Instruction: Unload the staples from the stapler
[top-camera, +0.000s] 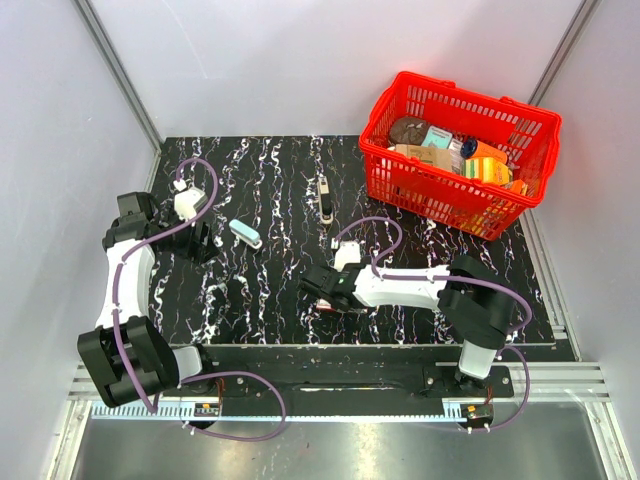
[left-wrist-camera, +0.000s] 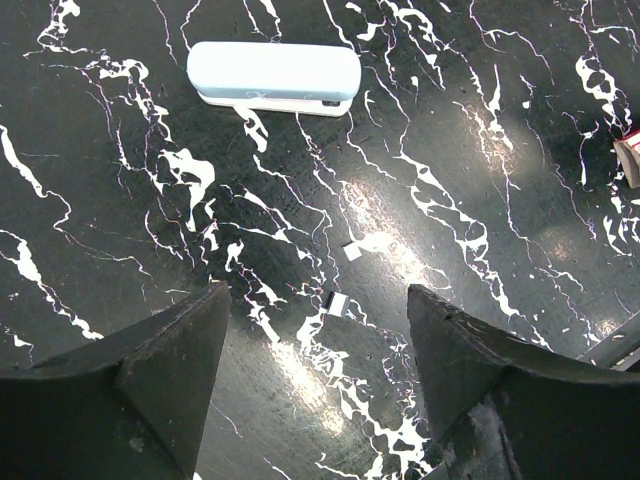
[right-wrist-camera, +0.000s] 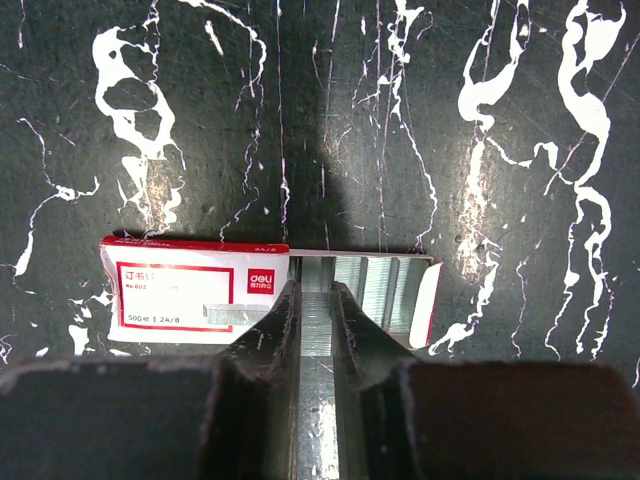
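The light-blue stapler (top-camera: 245, 233) lies closed on the black marbled table, alone; in the left wrist view it lies (left-wrist-camera: 273, 77) beyond the fingers. My left gripper (top-camera: 203, 241) (left-wrist-camera: 315, 300) is open and empty, just left of the stapler and apart from it. My right gripper (top-camera: 312, 288) (right-wrist-camera: 316, 292) is nearly shut on a silver strip of staples (right-wrist-camera: 316, 322), over the open end of the red-and-white staple box (right-wrist-camera: 190, 295). More staple strips (right-wrist-camera: 385, 280) fill the box's open tray.
A slim black-and-silver object (top-camera: 325, 200) lies at the table's middle back. A red basket (top-camera: 455, 150) of groceries stands at the back right. Two small staple bits (left-wrist-camera: 340, 303) (left-wrist-camera: 352, 251) lie on the table between my left fingers.
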